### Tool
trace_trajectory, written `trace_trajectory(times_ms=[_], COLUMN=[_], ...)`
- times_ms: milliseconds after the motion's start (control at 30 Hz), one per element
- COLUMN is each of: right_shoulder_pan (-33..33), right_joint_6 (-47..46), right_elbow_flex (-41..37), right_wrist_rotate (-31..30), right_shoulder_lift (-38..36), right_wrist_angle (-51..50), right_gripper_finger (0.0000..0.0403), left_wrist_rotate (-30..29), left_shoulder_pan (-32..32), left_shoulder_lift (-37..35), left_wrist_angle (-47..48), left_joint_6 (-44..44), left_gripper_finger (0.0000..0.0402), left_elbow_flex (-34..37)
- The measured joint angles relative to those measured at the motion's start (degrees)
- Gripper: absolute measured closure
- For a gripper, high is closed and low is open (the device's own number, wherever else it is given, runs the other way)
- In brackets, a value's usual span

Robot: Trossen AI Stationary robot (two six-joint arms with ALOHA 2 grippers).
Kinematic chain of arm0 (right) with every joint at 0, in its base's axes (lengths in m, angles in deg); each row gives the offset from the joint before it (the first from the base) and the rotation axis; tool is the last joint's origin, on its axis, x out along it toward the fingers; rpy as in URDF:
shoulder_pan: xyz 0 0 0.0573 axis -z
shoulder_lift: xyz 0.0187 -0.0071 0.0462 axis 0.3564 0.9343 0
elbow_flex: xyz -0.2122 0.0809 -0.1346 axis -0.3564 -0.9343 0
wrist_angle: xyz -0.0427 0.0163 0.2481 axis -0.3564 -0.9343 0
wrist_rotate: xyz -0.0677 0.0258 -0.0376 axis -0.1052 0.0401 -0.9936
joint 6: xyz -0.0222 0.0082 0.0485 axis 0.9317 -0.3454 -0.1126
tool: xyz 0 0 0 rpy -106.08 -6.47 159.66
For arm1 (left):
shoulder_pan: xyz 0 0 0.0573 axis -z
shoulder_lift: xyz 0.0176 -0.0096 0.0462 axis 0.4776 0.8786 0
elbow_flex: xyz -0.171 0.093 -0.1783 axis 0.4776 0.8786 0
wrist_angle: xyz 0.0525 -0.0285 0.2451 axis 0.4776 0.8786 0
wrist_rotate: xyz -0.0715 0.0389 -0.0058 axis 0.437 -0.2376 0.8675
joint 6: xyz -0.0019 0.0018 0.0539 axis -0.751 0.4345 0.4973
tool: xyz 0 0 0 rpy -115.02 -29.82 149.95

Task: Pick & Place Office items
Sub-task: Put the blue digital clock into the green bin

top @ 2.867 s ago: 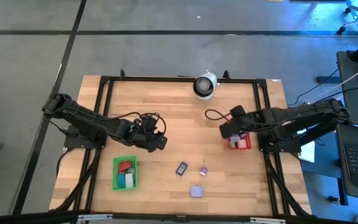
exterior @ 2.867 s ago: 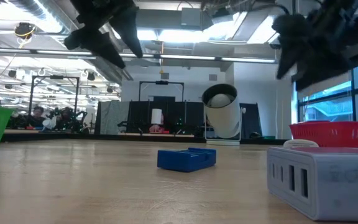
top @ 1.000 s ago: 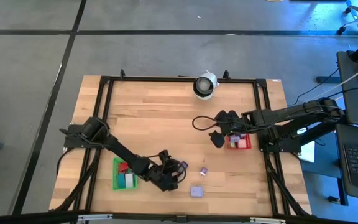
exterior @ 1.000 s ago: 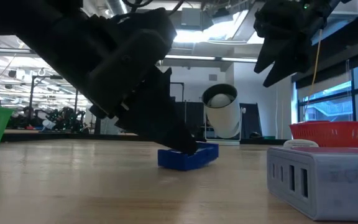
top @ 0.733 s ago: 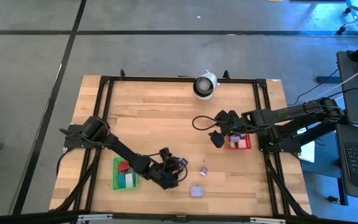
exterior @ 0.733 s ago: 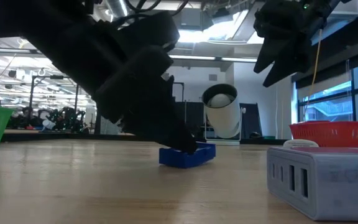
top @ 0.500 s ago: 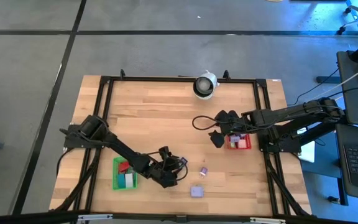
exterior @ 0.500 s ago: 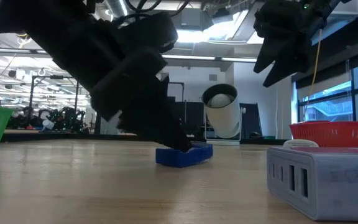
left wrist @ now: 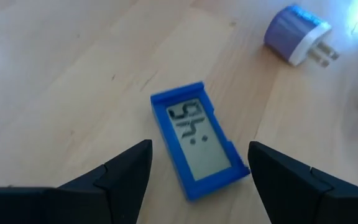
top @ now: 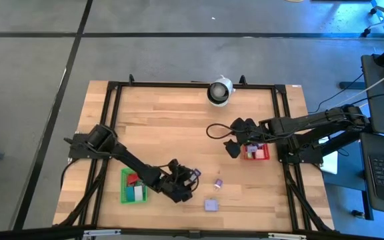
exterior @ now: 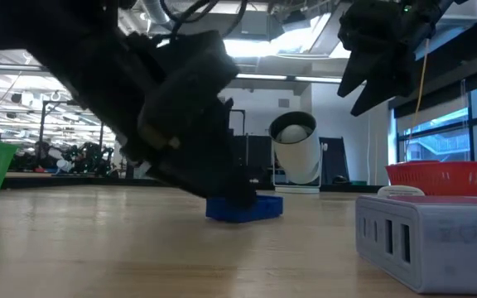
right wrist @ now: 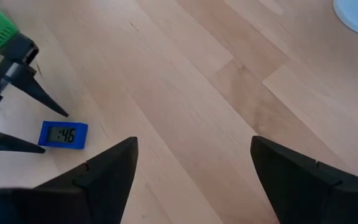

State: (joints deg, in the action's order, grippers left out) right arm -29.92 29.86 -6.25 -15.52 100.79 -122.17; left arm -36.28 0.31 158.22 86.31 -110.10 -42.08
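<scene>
A small blue clock [top: 195, 175] lies flat on the table, face up, near the middle of the near half. My left gripper [left wrist: 199, 163] is low over it and open, with one finger on each side of the clock [left wrist: 199, 147]. In the low view the gripper [exterior: 222, 186] hides the clock's [exterior: 245, 209] upper middle. My right gripper [top: 233, 148] hangs open above the table beside the red bin [top: 255, 152] and touches nothing. A lavender plug [top: 218, 181] and a lavender block [top: 211, 205] rest on the wood nearby. My left gripper comes at the blue clock slanting down from the table's left, with the fingers straddling its short width. One fingertip [left wrist: 253, 163] stands right at the clock's near corner [left wrist: 244, 171]. Whether it touches, I cannot tell. The clock lies flat on the table.
The green bin [top: 134, 185] by the left arm holds red and teal pieces. A round white-and-black device [top: 220, 91] stands at the far edge. The lavender block [exterior: 433, 240] looms close in the low view. Bare wood lies between the two arms.
My left gripper has sunk lower over the blue clock and tipped a little, staying open. The clock has slid slightly toward the table's far side.
</scene>
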Motion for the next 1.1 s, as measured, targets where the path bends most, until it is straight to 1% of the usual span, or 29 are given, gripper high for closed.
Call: trace_trajectory(times_ms=[233, 467, 600, 833, 967, 1100], right_shoulder_pan=[0.0, 0.0, 0.0, 0.0, 0.0, 0.0], right_joint_6=[0.0, 0.6, 1.1, 1.1, 1.3, 1.4], right_elbow_flex=[0.0, 0.0, 0.0, 0.0, 0.0, 0.0], right_wrist_rotate=[0.0, 0.0, 0.0, -1.3, -1.5, -1.5], right_shoulder_lift=[0.0, 0.0, 0.0, 0.0, 0.0, 0.0], right_wrist_angle=[0.0, 0.0, 0.1, 0.1, 0.1, 0.1], right_gripper_finger=[0.0090, 0.0090, 0.0090, 0.0090, 0.0090, 0.0090], left_wrist_rotate=[-1.6, -3.1, -3.4, -4.7, -5.4, -10.5], left_shoulder_pan=[0.1, 0.1, 0.0, 0.0, -0.3, -0.5], left_shoulder_lift=[2.4, 3.1, 3.1, 3.1, 1.3, -4.0], left_wrist_angle=[-0.5, -0.7, -0.6, -0.9, -1.1, -1.8], left_joint_6=[-0.4, -1.4, -1.4, -1.6, -1.6, 3.6], left_gripper_finger=[0.0139, 0.0143, 0.0170, 0.0249, 0.0250, 0.0250], left_elbow_flex=[-0.2, -0.3, -0.2, -0.1, 0.1, 0.0])
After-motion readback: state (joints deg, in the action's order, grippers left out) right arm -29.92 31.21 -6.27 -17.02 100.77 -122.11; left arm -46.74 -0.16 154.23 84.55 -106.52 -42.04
